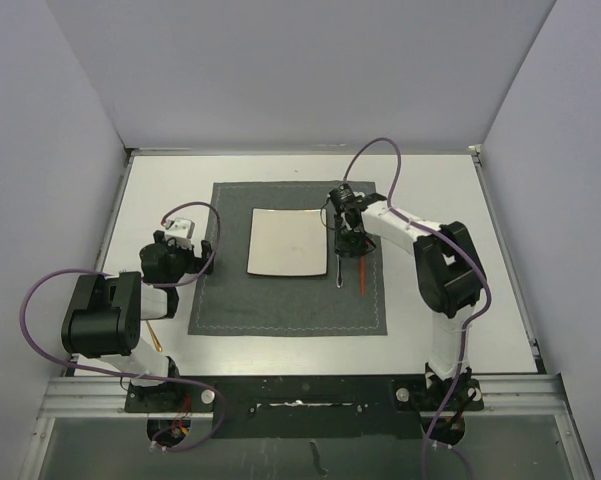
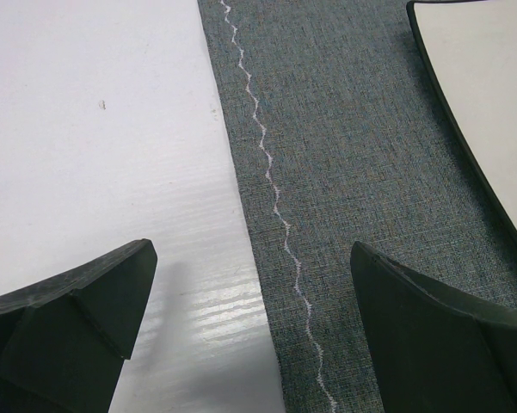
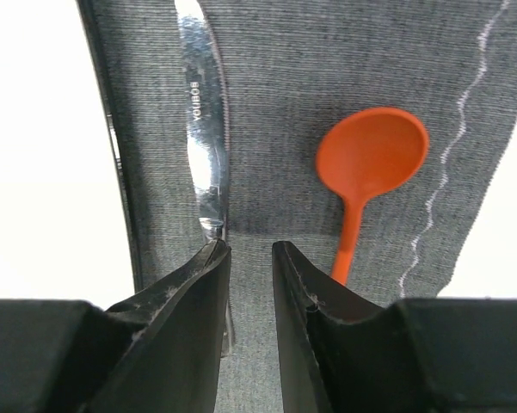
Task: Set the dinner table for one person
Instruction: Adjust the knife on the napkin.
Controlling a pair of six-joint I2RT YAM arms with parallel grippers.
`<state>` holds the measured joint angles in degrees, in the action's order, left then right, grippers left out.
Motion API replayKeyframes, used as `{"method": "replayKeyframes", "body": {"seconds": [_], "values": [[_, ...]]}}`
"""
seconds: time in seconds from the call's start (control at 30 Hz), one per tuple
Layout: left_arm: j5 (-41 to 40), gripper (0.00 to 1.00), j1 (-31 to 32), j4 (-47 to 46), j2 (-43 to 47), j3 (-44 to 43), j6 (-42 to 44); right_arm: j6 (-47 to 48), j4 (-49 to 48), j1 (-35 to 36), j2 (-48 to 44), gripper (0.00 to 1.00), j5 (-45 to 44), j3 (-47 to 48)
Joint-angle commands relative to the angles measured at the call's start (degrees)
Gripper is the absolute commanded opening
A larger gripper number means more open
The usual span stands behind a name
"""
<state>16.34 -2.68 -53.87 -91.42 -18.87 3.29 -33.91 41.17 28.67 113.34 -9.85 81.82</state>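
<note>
Knife (image 3: 206, 129) sits just right of the plate (image 1: 288, 241), spoon (image 3: 372, 155) beyond, as a setting wants, on the mat (image 1: 280, 310) mid dinner table (image 1: 500, 250); right gripper (image 3: 249, 247) slightly parted, gripping nothing; left gripper (image 2: 251, 254) wide, empty

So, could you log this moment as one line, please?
left gripper: open over placemat edge | right gripper: narrowly open over knife handle, empty | knife, spoon: on placemat, right of plate

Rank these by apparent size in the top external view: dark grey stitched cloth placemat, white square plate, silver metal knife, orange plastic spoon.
1. Dark grey stitched cloth placemat.
2. White square plate.
3. Silver metal knife and orange plastic spoon: unranked, both thin slivers partly hidden under the right gripper.
</note>
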Motion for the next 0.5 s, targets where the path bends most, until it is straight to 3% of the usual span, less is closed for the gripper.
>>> {"method": "replayKeyframes", "body": {"seconds": [0.0, 0.47], "values": [[0.6, 0.98, -0.1, -4.5, -0.5, 0.1, -0.2, 2.6, -3.0, 1.2, -3.5, 0.28, 2.6, -0.3], [0.6, 0.98, -0.1, -4.5, -0.5, 0.0, -0.3, 4.8, -5.4, 1.8, -0.9, 0.28, 4.2, -2.6]]}}
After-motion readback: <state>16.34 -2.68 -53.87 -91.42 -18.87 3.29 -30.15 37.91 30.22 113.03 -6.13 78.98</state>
